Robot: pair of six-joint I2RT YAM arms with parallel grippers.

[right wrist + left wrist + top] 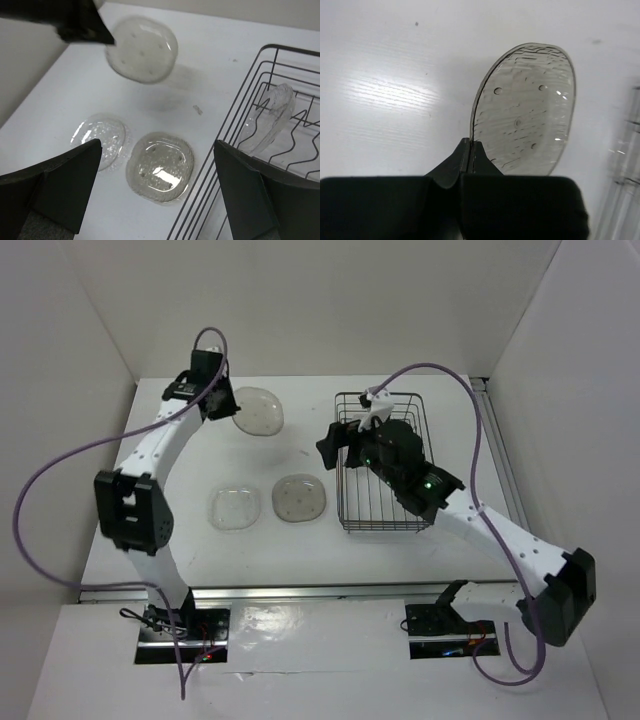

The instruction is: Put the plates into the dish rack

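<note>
Left wrist view is showing my left tool (471, 146) pinching shut on the rim of a greyish plate (525, 110). It is gripping only the edge, which I judge is leaving the flat body free to slide between prongs. That plate is hanging tilted over the far left of the counter (320, 560); in the right wrist view its shadow is lying apart from it, so I am reading it as lifted. My right tool (157, 150) is hovering over the left part of the dish rack (380, 527), jaws spread wide and holding nothing. The rack is sitting on the right of the counter. An upright clear plate (267, 117) is standing on edge among its prongs. A flat clear plate (234, 509) and a speckled plate (299, 498) are lying side by side just left of the rack, not yet loaded. The counter is showing white, smooth and glaring under the light, and plain white walls (350, 300) are closing it in on the left, far and right sides.
</note>
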